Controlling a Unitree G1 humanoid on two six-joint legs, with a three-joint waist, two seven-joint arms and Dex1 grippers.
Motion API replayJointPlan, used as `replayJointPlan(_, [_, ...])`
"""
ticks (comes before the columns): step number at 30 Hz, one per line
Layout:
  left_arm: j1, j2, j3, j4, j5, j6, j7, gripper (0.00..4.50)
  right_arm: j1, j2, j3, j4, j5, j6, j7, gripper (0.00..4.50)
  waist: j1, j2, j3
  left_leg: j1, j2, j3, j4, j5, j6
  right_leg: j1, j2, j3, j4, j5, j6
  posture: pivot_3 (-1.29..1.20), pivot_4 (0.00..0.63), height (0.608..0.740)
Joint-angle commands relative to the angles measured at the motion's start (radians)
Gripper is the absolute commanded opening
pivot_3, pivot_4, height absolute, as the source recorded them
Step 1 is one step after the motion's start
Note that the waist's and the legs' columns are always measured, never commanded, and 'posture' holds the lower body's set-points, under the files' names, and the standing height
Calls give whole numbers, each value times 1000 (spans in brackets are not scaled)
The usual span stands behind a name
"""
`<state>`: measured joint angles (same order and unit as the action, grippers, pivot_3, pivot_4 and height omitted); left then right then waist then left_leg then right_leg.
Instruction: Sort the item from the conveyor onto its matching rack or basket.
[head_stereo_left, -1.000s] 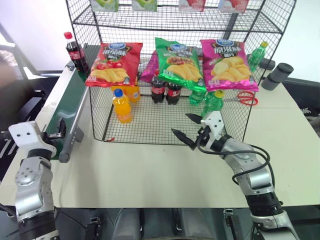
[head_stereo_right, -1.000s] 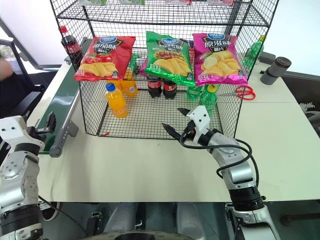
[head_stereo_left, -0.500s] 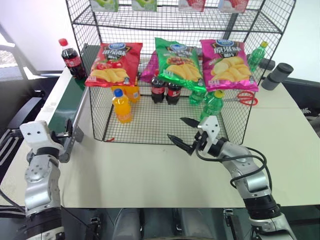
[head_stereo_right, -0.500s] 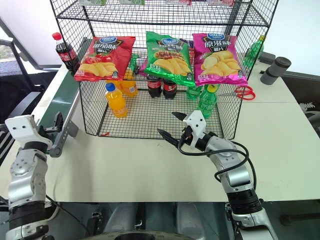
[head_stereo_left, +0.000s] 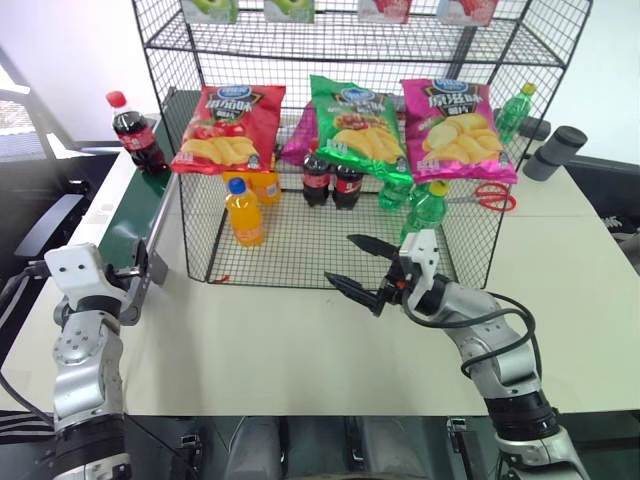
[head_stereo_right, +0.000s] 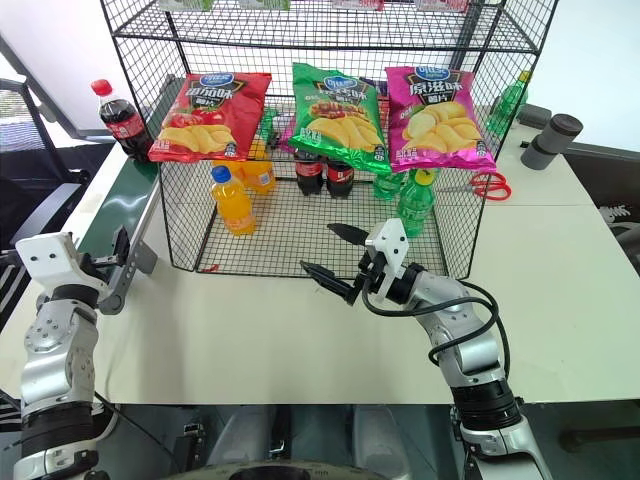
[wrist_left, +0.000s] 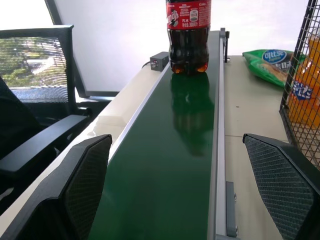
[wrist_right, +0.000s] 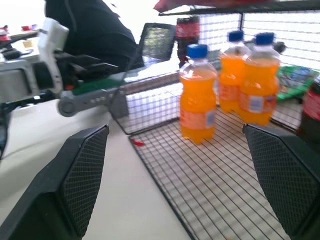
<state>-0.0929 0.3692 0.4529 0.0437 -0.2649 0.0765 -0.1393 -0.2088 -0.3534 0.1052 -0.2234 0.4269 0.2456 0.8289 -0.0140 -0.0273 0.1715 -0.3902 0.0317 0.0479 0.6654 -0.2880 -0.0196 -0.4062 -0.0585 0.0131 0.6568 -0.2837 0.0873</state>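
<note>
Small plastic cola bottle (head_stereo_left: 128, 133), red cap, red label, dark liquid: upright on the long dark green conveyor belt (head_stereo_left: 125, 222) in its pale grey frame, well ahead of the left gripper (head_stereo_left: 127, 281), straight along its fingers in the left wrist view. Since a second ago the bottle has travelled down the belt toward that gripper. Nothing touches it.

Left gripper: fingers spread wide, empty, at the belt's near roller end, much where it was.

Right gripper (head_stereo_left: 357, 270): fingers wide, empty, has swung leftward and turned across the front of the tall black wire-grid rack (head_stereo_left: 196, 195), just beside its lower front edge. Beyond its fingers, on the rack's mesh floor: orange soda bottles (wrist_right: 197, 93).

Rack front carries red (head_stereo_left: 226, 128), green (head_stereo_left: 359, 124) and pink crisp bags (head_stereo_left: 457, 129).

Surface: pale cream table (head_stereo_left: 300, 350), bare in front of the rack between both grippers. Red scissors (head_stereo_left: 490, 197) and a grey cylinder (head_stereo_left: 553, 152) lie beyond the rack's right side, well apart from the right gripper. A black mesh chair (wrist_left: 40, 65) stands beside the belt's outer edge.
</note>
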Motion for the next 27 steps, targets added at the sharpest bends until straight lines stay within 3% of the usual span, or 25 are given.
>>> replayJointPlan(1, [-13, 15, 4, -6, 6, -28, -7, 4500, 6, -2, 5, -37, 2, -10, 1, 4461, 0, 0, 0, 0, 0, 0, 0, 0, 0, 0, 0, 0, 0, 0, 0, 0, 150, 740])
replayJointPlan(27, [-46, 60, 14, 69, 15, -53, -39, 4500, -7, 33, 33, 16, -70, -80, -20, 4461, -1, 0, 0, 0, 0, 0, 0, 0, 0, 0, 0, 0, 0, 0, 0, 0, 150, 740])
